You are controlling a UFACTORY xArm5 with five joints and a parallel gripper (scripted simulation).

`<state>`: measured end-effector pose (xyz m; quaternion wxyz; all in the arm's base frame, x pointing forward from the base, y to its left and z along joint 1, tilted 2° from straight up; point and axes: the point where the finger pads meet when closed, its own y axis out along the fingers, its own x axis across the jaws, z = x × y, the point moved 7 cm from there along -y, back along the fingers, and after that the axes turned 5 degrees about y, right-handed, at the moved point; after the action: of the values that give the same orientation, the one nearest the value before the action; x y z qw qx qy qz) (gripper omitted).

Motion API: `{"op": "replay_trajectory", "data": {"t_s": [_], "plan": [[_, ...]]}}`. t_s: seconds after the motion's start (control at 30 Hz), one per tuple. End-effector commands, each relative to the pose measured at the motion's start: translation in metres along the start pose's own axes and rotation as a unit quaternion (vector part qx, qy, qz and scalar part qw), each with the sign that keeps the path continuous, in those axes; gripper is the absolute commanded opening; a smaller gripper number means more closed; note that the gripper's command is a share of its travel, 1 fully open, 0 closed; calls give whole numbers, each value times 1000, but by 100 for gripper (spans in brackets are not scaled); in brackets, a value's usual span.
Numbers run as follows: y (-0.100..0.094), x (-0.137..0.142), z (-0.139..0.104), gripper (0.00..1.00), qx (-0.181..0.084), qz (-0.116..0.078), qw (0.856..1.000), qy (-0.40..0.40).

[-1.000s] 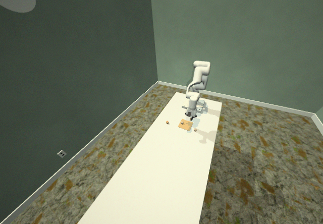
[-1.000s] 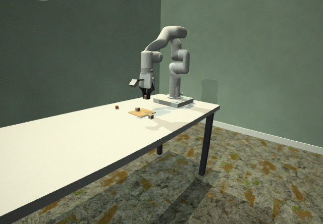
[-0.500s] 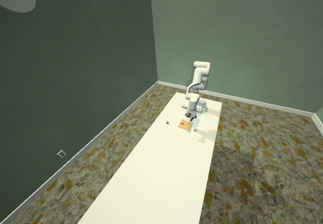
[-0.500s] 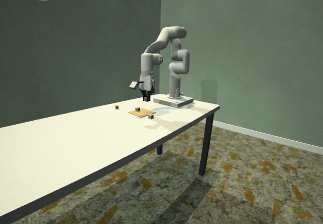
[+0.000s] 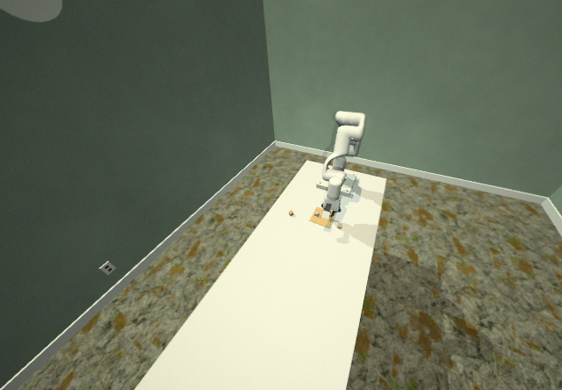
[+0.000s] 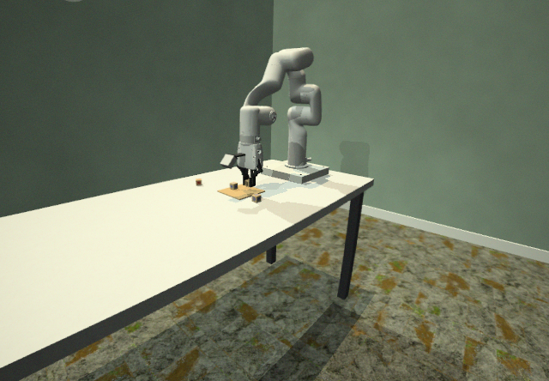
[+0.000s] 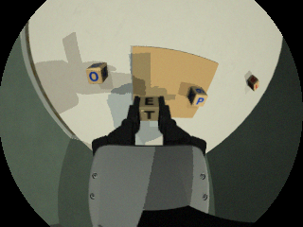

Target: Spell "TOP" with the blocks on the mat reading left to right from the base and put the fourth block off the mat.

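My gripper (image 5: 332, 214) (image 6: 249, 184) (image 7: 149, 103) is shut on a wooden block (image 6: 248, 183) (image 7: 150, 114) showing T and E on two faces. It is low at the base-side left part of the orange mat (image 5: 320, 221) (image 6: 239, 193) (image 7: 166, 63); I cannot tell if the block touches it. The P block (image 5: 316, 213) (image 6: 233, 185) (image 7: 197, 97) stands on the mat's right part, as seen from the base. The O block (image 5: 339, 225) (image 6: 256, 198) (image 7: 97, 74) lies off the mat to the left. A reddish-marked block (image 5: 291, 213) (image 6: 198, 182) (image 7: 253, 82) lies off to the right, its letter unclear.
The white table (image 5: 272, 308) (image 6: 111, 235) extends away from the robot beyond the mat. The robot's base plate (image 6: 301, 175) stands behind the gripper. The table's long edge (image 6: 213, 270) is on the O block's side.
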<state>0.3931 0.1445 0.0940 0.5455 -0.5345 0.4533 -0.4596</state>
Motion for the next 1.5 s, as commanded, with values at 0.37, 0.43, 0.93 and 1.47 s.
{"op": "replay_trajectory", "data": {"t_s": [0.37,0.43,0.93,1.47], "plan": [[23,0,2,21,1,0,1000,0],[23,0,2,21,1,0,1000,0],[23,0,2,21,1,0,1000,0],[23,0,2,21,1,0,1000,0]]}}
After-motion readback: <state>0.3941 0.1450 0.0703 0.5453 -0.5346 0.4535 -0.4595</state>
